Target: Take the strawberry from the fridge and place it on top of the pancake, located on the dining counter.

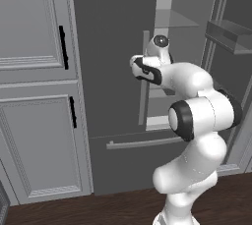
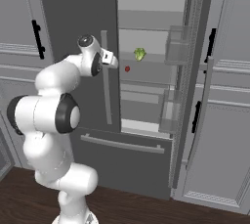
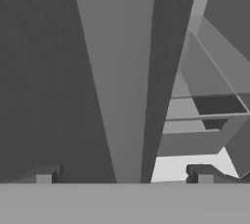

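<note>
- Red strawberry [image 2: 127,69] sits on a shelf inside the fridge [image 2: 78,17], at seven o'clock from a yellow-green item [image 2: 140,54].
- Gripper [image 3: 124,173] spread wide, empty, straddling the left door's handle [image 3: 122,81].
- Risk: reaching in now could catch that door edge.

A: What is in front of the robot?
B: A tall dark grey fridge [image 2: 78,22], right door [image 2: 188,96] swung open.
A: Anything inside?
B: A tiny red strawberry [image 2: 127,69] on a shelf [image 2: 146,64], near a small yellow-green item [image 2: 140,54].
A: And the gripper [image 2: 111,60]?
B: Raised by the left door's bar handle [image 2: 105,78], pointing at that door.
</note>
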